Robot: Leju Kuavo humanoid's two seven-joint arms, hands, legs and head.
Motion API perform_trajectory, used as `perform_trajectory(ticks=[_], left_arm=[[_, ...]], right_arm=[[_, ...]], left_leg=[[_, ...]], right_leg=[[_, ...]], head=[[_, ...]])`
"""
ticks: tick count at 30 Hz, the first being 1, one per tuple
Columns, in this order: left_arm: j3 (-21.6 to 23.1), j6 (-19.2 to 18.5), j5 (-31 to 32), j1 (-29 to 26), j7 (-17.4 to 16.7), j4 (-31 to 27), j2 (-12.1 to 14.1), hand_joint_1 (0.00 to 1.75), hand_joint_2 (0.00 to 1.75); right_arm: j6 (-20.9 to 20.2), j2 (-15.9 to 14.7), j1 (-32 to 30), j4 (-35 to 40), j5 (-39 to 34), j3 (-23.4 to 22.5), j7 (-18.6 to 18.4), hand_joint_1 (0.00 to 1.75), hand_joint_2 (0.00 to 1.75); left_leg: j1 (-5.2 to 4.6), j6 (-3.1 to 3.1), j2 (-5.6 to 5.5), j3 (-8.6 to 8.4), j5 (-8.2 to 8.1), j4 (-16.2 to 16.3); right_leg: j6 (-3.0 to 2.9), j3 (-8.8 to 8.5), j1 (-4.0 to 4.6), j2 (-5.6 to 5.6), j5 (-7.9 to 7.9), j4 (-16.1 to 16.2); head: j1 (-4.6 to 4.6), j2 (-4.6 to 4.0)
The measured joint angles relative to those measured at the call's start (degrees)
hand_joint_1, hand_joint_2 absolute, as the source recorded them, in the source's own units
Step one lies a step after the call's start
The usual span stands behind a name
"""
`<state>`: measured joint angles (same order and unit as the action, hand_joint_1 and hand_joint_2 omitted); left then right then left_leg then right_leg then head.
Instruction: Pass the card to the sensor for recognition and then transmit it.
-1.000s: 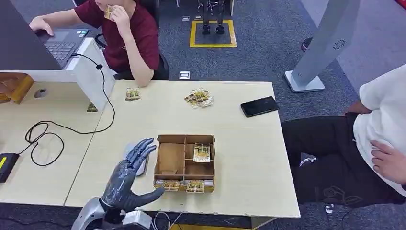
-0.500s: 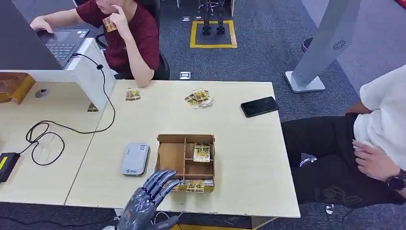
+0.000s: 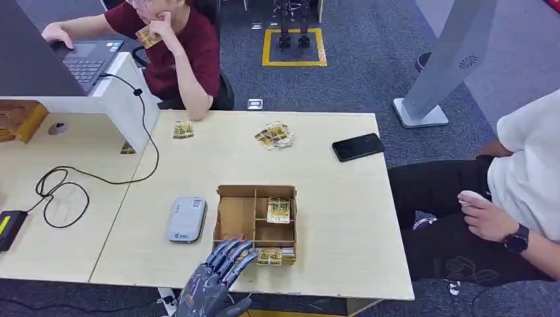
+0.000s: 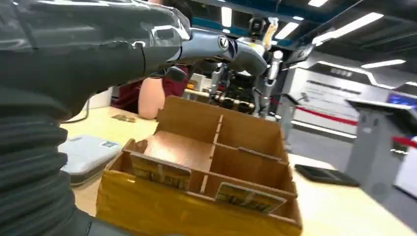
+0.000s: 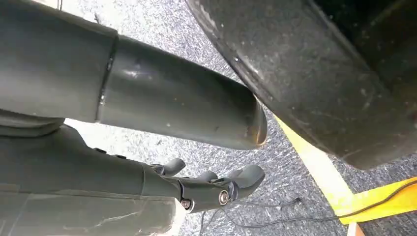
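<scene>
- Head view: small yellow-and-brown printed cards (image 3: 269, 256) stand on edge in the front slot of the open brown cardboard divider box (image 3: 255, 222); one more card (image 3: 279, 210) lies flat in the right rear compartment.
- Handling, judged: light, thin and fairly stiff, probably slick-faced. The upper edges stand clear of the low front wall, so a pinch on the top edge from above looks best; the slot is tight for thick fingers, and the light box may slide.
- Left hand (image 3: 212, 282) sits at the near tabletop edge, fingers spread, tips at the box's front left corner, holding nothing.
- Right hand (image 5: 216, 189) hangs over grey floor, fingers loosely curled; nothing visible in it.
- Grey flat sensor pad (image 3: 186, 218) lies just left of the box, with a small label whose print is too small to read.
- Card print is illegible in both head and left wrist views.
- Pale wooden tabletop (image 3: 330, 198) also carries loose cards (image 3: 275, 135) and a black phone (image 3: 358, 146) at its far side.
</scene>
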<state>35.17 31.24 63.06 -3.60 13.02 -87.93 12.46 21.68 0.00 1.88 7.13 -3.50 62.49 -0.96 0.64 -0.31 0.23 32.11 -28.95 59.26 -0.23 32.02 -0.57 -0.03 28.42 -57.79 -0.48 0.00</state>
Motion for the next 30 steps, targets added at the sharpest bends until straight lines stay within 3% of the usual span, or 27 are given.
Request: perform_trajectory(ticks=[7, 13, 30], left_arm=[[0.0, 2.9, 4.2, 4.1, -4.8, 7.9, -4.8, 0.00, 1.75], [-0.3, 4.5, 5.6, 7.1, -7.6, 13.1, -6.9, 0.00, 1.75], [-2.0, 4.8, 4.1, 9.4, -7.7, 18.3, -8.6, 0.00, 1.75]], right_arm=[[-0.2, 0.0, 0.1, 0.4, 0.5, 0.1, -1.0, 0.00, 0.00], [-0.3, 0.0, 0.1, 0.9, 1.0, 0.3, -1.6, 0.00, 0.00], [-0.3, 0.0, 0.1, 1.2, 1.1, 0.4, -1.9, 0.00, 0.00]], left_leg=[[0.00, 0.00, -0.01, -0.01, 0.00, 0.0], [0.01, 0.00, -0.01, -0.01, 0.00, 0.0], [0.01, 0.00, -0.01, 0.00, 0.00, 0.0]], right_leg=[[0.00, -0.02, 0.00, -0.02, -0.01, 0.0], [0.00, -0.01, 0.00, -0.02, -0.01, 0.0], [0.00, -0.01, 0.00, -0.02, -0.01, 0.0]], head=[[0.00, 0.00], [0.00, 0.00], [0.00, 0.00]])
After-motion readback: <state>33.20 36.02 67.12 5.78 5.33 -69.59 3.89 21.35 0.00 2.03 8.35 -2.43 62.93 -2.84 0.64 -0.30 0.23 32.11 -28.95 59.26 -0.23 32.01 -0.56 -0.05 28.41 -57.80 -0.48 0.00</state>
